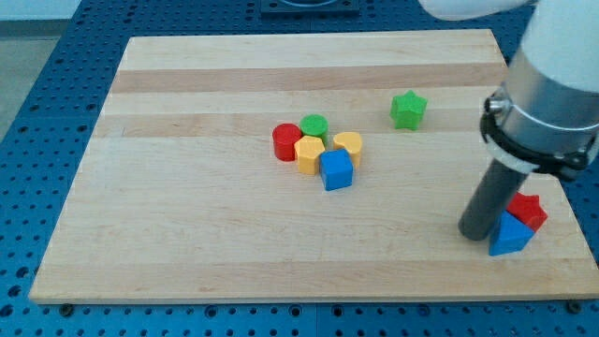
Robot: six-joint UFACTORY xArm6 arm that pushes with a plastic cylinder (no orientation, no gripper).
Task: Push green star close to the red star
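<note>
The green star point(408, 109) lies on the wooden board point(187, 234) at the view's upper right, alone. The red star point(528, 210) sits near the board's lower right corner, touching a blue triangle block point(510, 236) just below it. My tip point(474, 233) rests on the board just to the left of the blue triangle and red star, far below and to the right of the green star. The rod partly hides the left side of the red star.
A cluster sits at the board's middle: a red cylinder point(286, 142), a green cylinder point(314, 125), a yellow hexagon point(310, 154), a yellow block point(348, 146) and a blue cube point(336, 170). The board's right edge is close to the red star.
</note>
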